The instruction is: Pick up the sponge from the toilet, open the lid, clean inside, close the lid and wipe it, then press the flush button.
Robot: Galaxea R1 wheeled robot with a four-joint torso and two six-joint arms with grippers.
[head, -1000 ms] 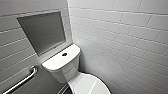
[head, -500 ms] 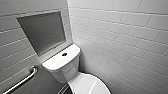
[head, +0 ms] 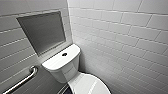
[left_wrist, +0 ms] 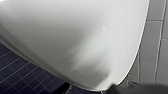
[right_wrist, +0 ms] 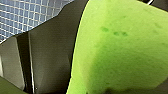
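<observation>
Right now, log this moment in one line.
lid: closed | sponge: in right jaws | flush button: untouched | left wrist view: close to toilet

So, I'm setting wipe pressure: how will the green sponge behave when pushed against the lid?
The sponge looks soft and porous, with small pits, so it likely squashes and bends when pressed. It is probably light for its bulk. Its matte foam should drag rather than slip on the glossy lid.

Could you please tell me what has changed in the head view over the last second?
Nothing has visibly changed. The toilet, its closed lid, the flush button and the wall grab bar all sit where they were.
</observation>
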